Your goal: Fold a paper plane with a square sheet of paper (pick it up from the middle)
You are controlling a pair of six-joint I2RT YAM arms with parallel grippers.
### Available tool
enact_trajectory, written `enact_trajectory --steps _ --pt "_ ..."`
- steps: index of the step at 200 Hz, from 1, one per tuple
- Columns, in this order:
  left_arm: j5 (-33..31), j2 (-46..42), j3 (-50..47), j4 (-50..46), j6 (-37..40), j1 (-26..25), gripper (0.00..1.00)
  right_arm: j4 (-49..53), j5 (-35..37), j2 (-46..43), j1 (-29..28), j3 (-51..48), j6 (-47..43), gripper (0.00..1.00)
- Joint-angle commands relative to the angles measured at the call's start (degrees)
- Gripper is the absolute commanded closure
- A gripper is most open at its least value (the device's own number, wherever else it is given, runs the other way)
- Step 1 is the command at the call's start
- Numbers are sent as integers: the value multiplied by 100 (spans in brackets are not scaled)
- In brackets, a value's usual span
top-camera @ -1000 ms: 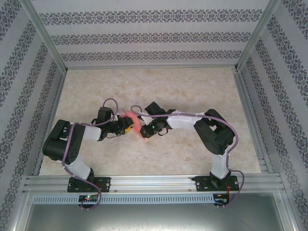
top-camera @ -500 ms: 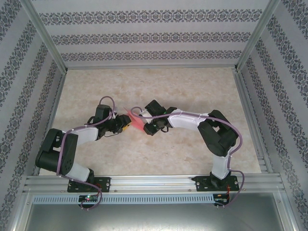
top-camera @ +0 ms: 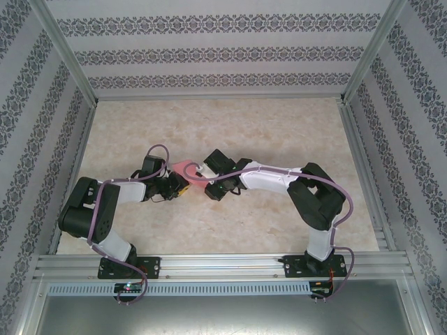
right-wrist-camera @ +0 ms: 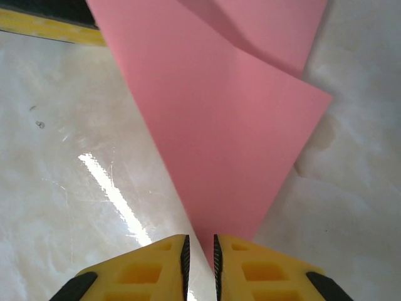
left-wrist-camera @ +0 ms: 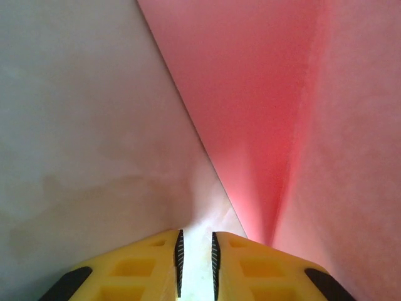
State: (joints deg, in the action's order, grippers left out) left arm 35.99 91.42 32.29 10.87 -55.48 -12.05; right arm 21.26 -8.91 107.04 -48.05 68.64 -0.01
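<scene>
On table (right-wrist-camera: 62,157) | right gripper (right-wrist-camera: 199,241) pinches square sheet of paper (right-wrist-camera: 219,125)

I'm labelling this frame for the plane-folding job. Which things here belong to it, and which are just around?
Belongs to the job: square sheet of paper; left gripper; right gripper, at the sheet's corner.
Just surroundings: table; purple cables; patterned walls; aluminium frame.
</scene>
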Motion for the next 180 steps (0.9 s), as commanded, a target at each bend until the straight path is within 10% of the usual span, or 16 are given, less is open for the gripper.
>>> enact_trajectory --steps 1,71,180 --pt "85 17 137 -125 38 -54 77 101 230 166 -55 165 -80 78" --pt "110 8 140 -123 29 -58 77 50 332 228 -125 163 -282 71" --pt "145 49 119 -93 18 -58 76 -124 -395 506 -61 154 -298 90"
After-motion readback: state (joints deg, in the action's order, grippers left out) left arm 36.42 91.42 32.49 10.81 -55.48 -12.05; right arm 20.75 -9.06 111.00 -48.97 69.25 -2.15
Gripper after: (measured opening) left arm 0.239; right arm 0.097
